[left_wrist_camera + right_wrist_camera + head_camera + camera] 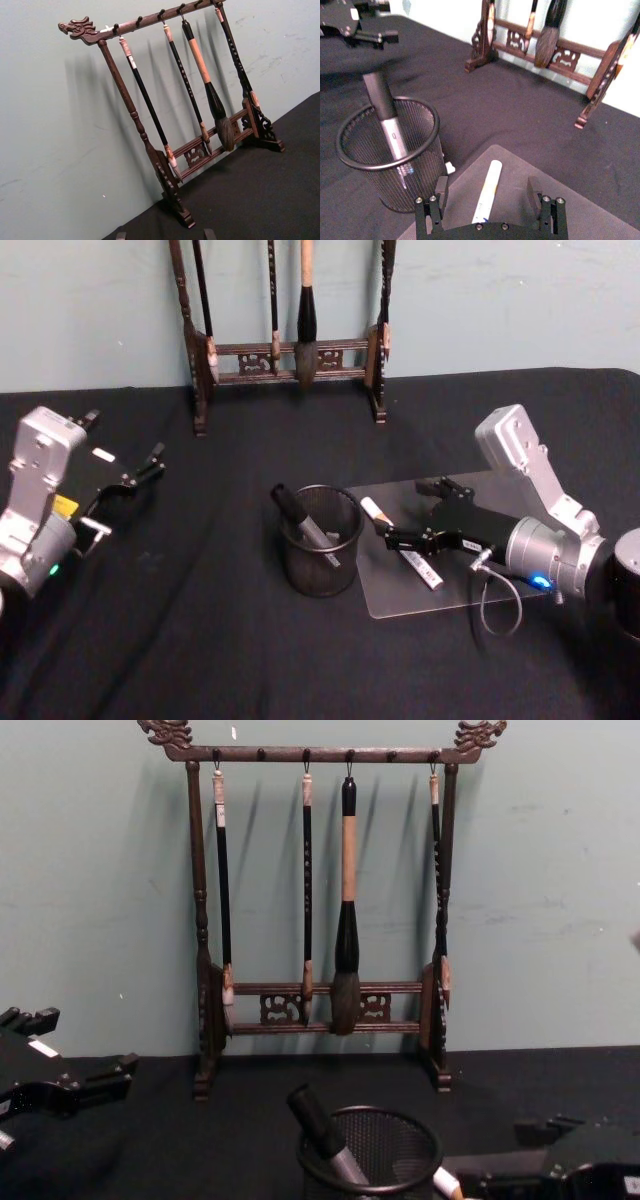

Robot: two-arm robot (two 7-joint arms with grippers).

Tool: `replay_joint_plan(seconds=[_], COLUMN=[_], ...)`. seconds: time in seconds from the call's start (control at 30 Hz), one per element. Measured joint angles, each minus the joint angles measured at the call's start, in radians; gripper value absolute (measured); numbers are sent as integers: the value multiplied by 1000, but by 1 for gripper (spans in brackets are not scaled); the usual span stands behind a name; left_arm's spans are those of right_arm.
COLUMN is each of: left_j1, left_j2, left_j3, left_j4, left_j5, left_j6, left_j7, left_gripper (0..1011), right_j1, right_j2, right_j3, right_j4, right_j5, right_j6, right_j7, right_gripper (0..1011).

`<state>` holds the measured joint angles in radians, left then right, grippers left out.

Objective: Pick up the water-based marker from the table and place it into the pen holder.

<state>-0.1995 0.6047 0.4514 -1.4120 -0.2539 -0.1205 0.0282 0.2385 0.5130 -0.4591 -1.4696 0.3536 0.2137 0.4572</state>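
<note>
Two markers show: a dark marker [308, 525] stands in the pen holder [312, 578], and the white water-based marker [421, 567] lies on a clear mat [400, 602] just right of it. Our right gripper [412, 512] hangs low, fingers spread either side of it, seemingly not touching. Our left gripper [128, 490] sits far left, fingers parted.

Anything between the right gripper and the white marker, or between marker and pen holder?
Nothing visible. The right gripper, open, straddles the white marker on the clear mat; the pen holder stands beside it.
</note>
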Motion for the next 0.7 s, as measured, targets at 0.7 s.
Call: replay_joint_plan(seconds=[0.7], left_j1=[0], left_j2=[0], left_j3=[0], left_j4=[0], left_j5=[0], left_j6=[0], left_j7=[0], left_gripper=[1001], right_j1=[49], right_j2=[-54], right_j3=[-36], right_j4=[83], right_j5=[-53], right_j6=[81], right_j7=[5], right_gripper=[1002])
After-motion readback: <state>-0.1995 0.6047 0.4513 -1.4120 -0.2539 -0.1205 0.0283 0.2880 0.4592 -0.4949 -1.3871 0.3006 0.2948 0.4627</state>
